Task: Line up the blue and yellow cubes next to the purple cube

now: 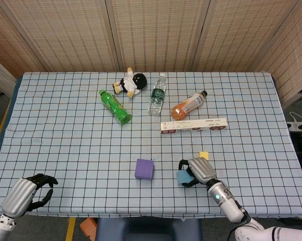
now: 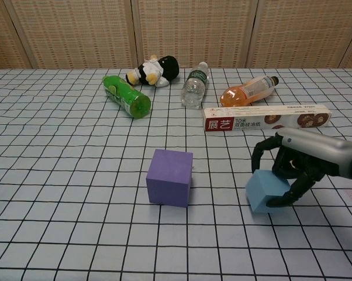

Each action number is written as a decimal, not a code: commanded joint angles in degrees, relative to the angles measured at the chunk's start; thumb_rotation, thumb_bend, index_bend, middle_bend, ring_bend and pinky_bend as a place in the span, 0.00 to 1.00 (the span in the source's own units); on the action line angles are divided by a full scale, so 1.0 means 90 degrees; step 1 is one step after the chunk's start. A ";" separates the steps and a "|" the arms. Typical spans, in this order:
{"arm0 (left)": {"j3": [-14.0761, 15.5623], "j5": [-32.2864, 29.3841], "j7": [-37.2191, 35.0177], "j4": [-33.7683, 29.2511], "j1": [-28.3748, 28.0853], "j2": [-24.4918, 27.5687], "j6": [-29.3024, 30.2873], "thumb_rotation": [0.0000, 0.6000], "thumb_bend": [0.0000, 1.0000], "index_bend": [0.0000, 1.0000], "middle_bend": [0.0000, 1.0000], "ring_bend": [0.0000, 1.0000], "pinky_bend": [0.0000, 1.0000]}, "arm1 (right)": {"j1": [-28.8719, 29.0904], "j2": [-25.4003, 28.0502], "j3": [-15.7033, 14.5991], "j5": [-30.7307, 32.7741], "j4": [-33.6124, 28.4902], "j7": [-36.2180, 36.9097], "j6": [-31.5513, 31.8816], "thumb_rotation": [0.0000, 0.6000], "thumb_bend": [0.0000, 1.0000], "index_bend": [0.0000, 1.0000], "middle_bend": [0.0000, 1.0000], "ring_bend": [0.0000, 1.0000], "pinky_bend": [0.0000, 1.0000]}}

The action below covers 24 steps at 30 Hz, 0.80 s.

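Observation:
The purple cube sits near the table's front, a little left of centre. To its right, my right hand grips the blue cube from above and from the right; a gap about one cube wide separates it from the purple one. The small yellow cube lies just behind the right hand and is hidden by it in the chest view. My left hand rests at the front left corner, fingers curled in, holding nothing.
Across the back lie a green bottle, a plush penguin, a water bottle, an orange drink bottle and a long flat box. The checked tablecloth reaches the front edge just below both hands.

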 commanded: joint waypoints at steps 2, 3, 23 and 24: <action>0.0005 0.0009 0.0006 -0.0002 -0.0002 0.0000 -0.0005 1.00 0.49 0.45 0.51 0.43 0.65 | 0.0079 -0.0196 0.0106 -0.0028 0.0131 0.0034 0.0046 1.00 0.00 0.51 0.94 0.79 0.98; 0.0005 0.0014 0.0009 0.0000 -0.0003 -0.0002 -0.0002 1.00 0.49 0.45 0.51 0.43 0.65 | 0.0105 -0.0270 0.0131 -0.0035 0.0178 0.0047 0.0047 1.00 0.00 0.51 0.94 0.79 0.98; 0.0012 0.0042 -0.0018 0.0004 -0.0009 0.0015 0.0012 1.00 0.49 0.46 0.52 0.43 0.65 | 0.0292 -0.0733 0.0225 -0.0112 0.0477 0.0322 0.0010 1.00 0.00 0.52 0.95 0.80 0.98; 0.0012 0.0040 -0.0018 0.0004 -0.0012 0.0015 0.0007 1.00 0.49 0.46 0.52 0.43 0.65 | 0.0295 -0.0742 0.0226 -0.0122 0.0481 0.0340 0.0015 1.00 0.00 0.52 0.95 0.80 0.98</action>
